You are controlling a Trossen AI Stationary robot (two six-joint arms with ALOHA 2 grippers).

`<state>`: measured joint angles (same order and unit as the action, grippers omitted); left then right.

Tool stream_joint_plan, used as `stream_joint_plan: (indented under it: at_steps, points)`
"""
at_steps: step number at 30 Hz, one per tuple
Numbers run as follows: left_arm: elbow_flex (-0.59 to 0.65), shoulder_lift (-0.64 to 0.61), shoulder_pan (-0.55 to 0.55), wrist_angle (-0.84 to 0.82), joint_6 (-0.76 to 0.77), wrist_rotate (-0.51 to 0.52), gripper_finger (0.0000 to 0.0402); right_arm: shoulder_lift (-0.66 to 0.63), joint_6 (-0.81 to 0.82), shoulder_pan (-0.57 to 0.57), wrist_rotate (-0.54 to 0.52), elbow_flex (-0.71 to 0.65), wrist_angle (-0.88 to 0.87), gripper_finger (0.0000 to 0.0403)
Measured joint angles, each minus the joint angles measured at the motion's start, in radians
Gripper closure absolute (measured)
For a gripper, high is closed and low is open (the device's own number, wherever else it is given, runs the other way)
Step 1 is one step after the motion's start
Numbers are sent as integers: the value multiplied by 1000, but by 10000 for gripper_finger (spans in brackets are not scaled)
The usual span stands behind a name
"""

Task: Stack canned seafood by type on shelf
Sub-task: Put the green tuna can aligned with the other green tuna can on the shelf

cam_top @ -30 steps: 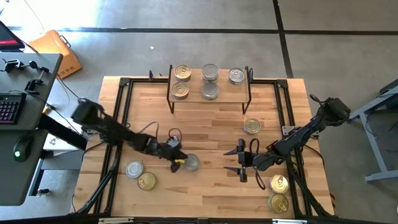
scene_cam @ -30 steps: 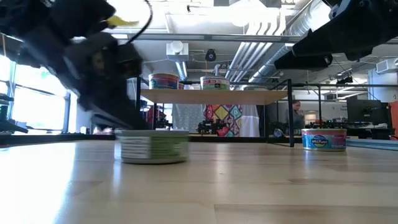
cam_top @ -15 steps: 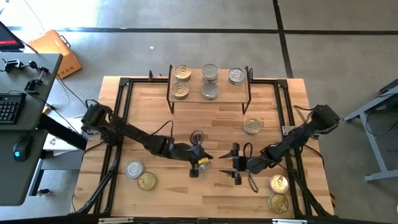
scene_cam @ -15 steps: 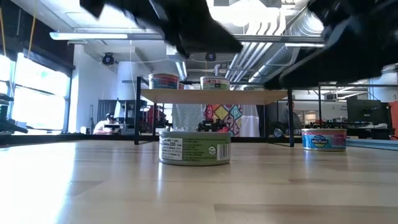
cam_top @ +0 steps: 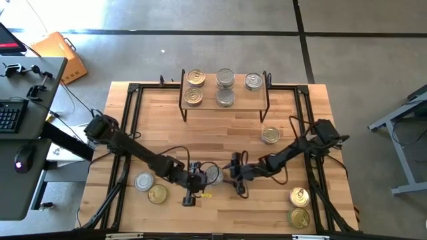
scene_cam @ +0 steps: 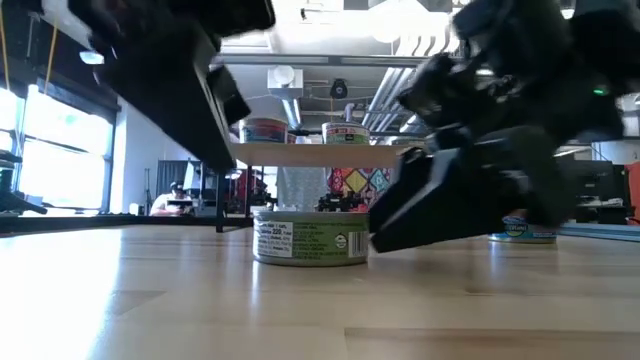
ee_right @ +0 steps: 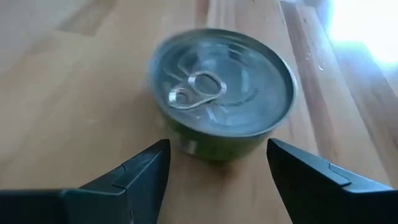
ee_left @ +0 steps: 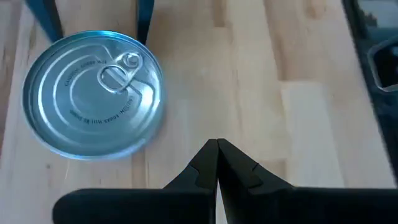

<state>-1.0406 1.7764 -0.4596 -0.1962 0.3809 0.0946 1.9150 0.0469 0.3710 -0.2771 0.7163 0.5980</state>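
Note:
A short can (cam_top: 213,175) with a silver pull-tab lid and a green label (scene_cam: 310,238) stands on its base at the table's middle near side. My right gripper (ee_right: 217,171) is open just right of it, with the can (ee_right: 224,93) ahead of the fingertips, not between them. My left gripper (ee_left: 216,149) is shut, raised off the table just left and near of the can (ee_left: 93,93). The shelf (cam_top: 203,105) stands at the far edge, with several silver- and gold-lidded cans on top, some of them stacked.
Loose cans stand on the table: a silver one (cam_top: 144,181) and a gold one (cam_top: 157,194) near left, two gold ones (cam_top: 299,197) (cam_top: 298,217) near right, and one (cam_top: 270,135) right of centre. A black frame (cam_top: 130,120) runs along the table's sides.
My shut left gripper went right against the can, which slid a little toward the table's right edge. It then drew back left and toward the near edge, rising. My open right gripper came down and left, up to the can.

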Motion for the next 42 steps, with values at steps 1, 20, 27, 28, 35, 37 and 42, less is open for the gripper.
stream_joint_plan:
  at_steps: [1,20,27,28,35,37,42]
  points:
    - [17,4,1,28,5,11,401,1,2,-7,1,22,-41,144]
    - [79,-44,47,-229,98,359,401,-14,49,132,187,182,-309,144]
    - [79,-38,45,-74,24,353,401,-29,-37,191,82,181,-243,144]
    - [79,-38,45,-38,0,352,401,-30,-79,197,38,182,-226,144]
    - [78,-38,66,67,-86,364,401,-29,-268,155,-99,181,-241,161]
    - [78,-38,74,66,-88,365,401,-25,-282,130,-88,181,-260,184]
    - [78,-38,81,67,-97,367,401,-2,-283,76,5,181,-293,268]
